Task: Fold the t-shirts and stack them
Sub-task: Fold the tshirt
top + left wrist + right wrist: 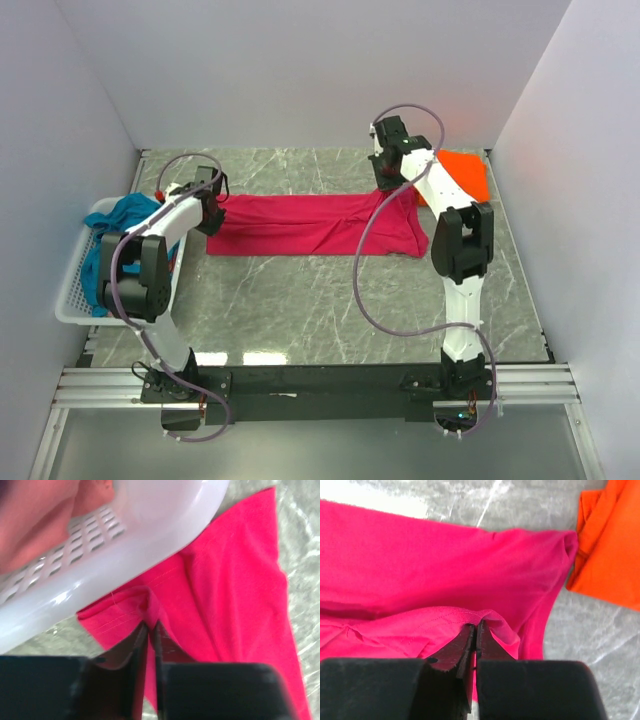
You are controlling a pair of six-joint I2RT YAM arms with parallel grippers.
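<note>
The magenta-pink t-shirt (300,225) lies stretched in a long band across the middle of the table. My left gripper (210,215) is at its left end, beside the basket. In the left wrist view that gripper (151,625) is shut on a pinch of the pink cloth (235,590). My right gripper (388,183) is at the shirt's far right end. The right wrist view shows it (476,626) shut on a stitched hem fold of the pink shirt (445,555). The orange t-shirt (465,175) lies folded at the back right. The teal-blue t-shirt (125,212) sits bunched in the basket.
A white lattice basket (70,300) stands at the left edge, its rim (150,525) just above my left fingers. The orange shirt (610,545) lies close to the pink shirt's right corner. White walls close the table on three sides.
</note>
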